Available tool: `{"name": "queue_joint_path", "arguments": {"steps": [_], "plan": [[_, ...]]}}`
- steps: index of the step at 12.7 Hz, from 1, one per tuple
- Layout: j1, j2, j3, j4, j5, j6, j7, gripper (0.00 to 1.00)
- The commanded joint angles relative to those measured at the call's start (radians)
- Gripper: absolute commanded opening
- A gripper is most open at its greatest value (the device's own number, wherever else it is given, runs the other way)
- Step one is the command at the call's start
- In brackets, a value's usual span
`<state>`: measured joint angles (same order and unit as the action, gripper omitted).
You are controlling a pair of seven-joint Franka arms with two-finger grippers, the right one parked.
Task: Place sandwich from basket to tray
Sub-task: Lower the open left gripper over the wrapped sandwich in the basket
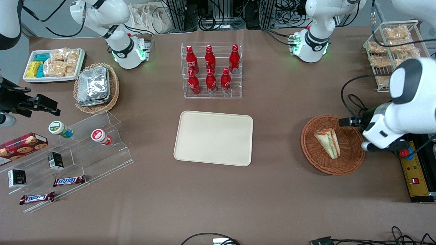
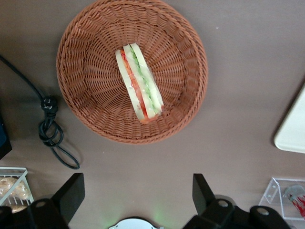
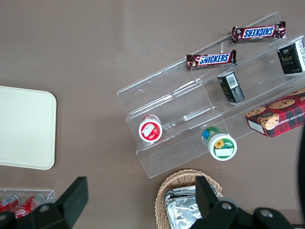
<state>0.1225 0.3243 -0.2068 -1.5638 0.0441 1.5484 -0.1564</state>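
From the front, the sandwich lies in the basket toward the working arm's end of the worktop, well apart from the tray. In the left wrist view, the end effector hangs spread wide (nothing between its fingers) above bare worktop beside the basket.

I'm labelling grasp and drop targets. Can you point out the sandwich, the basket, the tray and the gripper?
sandwich (image 2: pixel 139 82): left wrist view, on the filling edge.
basket (image 2: pixel 86 57): left wrist view, on the woven wall.
tray (image 1: pixel 214 137): front view, on its bare middle.
gripper (image 2: pixel 138 195): left wrist view, midway between the open fingers.
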Motion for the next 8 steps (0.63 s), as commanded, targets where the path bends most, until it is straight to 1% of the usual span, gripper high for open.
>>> {"name": "queue_joint_path", "arguments": {"steps": [1, 2, 4, 8], "plan": [[0.005, 0.087, -0.005, 0.016, 0.026, 0.059, -0.026, 1.0], [0.005, 0.107, -0.005, -0.001, 0.036, 0.097, -0.029, 1.0], [0.005, 0.156, 0.004, -0.015, 0.04, 0.151, -0.098, 1.0], [0.005, 0.248, 0.024, -0.019, 0.04, 0.231, -0.111, 1.0]]}}
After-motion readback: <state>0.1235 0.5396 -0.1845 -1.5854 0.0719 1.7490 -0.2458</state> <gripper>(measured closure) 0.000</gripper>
